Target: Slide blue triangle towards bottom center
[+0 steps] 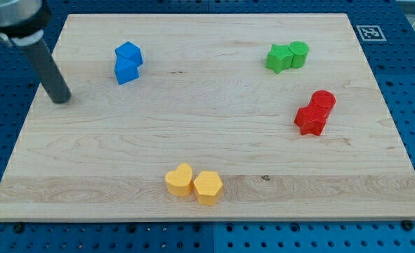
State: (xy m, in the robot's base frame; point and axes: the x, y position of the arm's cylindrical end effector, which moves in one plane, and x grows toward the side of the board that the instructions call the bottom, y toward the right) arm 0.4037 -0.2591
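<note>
Two blue blocks sit touching at the view's upper left: one blue block [129, 52] above, and a second blue block [126, 69] just below it; I cannot tell which is the triangle. My tip [62, 98] rests on the board near its left edge, to the left of and slightly below the blue pair, apart from them by a clear gap. The dark rod slants up to the view's top left corner.
Two green blocks [287, 56] touch at the upper right. Two red blocks [315, 112] touch at the right. A yellow heart [180, 180] and a yellow hexagon [208, 187] touch at the bottom centre. The wooden board [214, 133] lies on a blue pegboard surface.
</note>
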